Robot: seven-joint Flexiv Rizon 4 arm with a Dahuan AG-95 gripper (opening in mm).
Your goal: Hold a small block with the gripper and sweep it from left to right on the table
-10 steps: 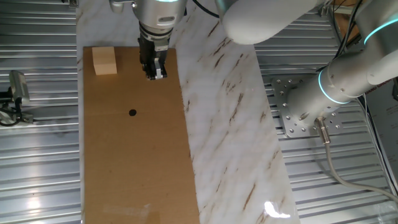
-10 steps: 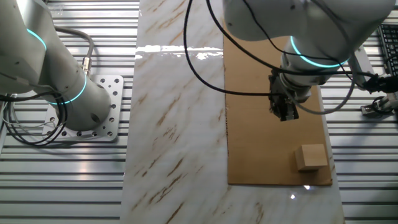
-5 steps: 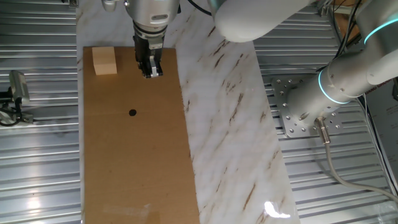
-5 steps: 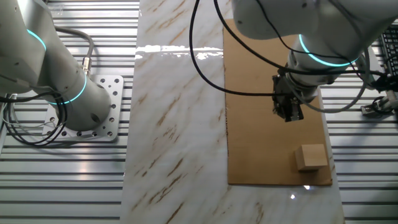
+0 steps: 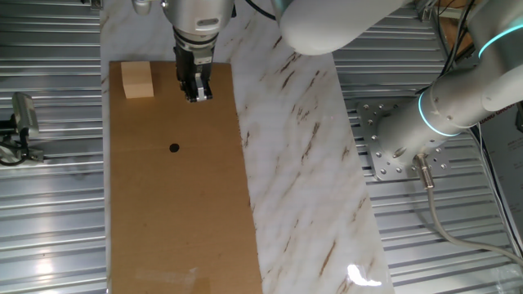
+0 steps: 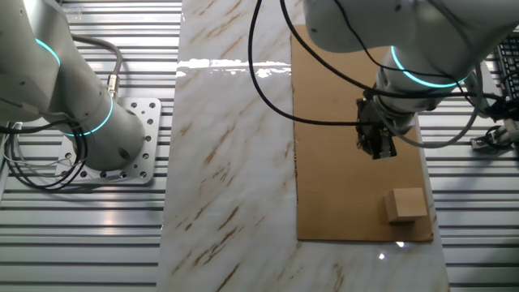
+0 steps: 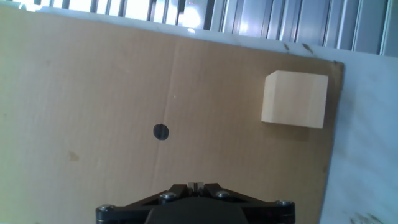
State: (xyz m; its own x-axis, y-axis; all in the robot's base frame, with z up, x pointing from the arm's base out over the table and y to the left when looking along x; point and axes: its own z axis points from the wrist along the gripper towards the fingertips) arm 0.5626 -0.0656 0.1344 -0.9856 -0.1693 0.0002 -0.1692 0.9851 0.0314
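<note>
The small block (image 5: 137, 80) is a pale tan wooden cube at the far left corner of the brown board of the table (image 5: 176, 212). It also shows in the other fixed view (image 6: 405, 204) and in the hand view (image 7: 294, 99). My gripper (image 5: 197, 95) hangs over the board to the right of the block, apart from it. Its narrow black fingers are pressed together with nothing between them. In the other fixed view the gripper (image 6: 378, 151) is apart from the block. In the hand view the gripper (image 7: 195, 185) shows shut tips at the bottom edge.
A small black dot (image 5: 173, 148) marks the board. A white brown-veined marble strip (image 5: 302, 163) lies right of the board. Ribbed metal surrounds both. My own arm (image 5: 441, 106) stands on a base plate at the right. A metal fixture (image 5: 20, 122) sits at the left.
Over the last second my gripper has shifted a little to the left, toward the block, staying shut. In the last half second it has barely moved. The block has not moved.
</note>
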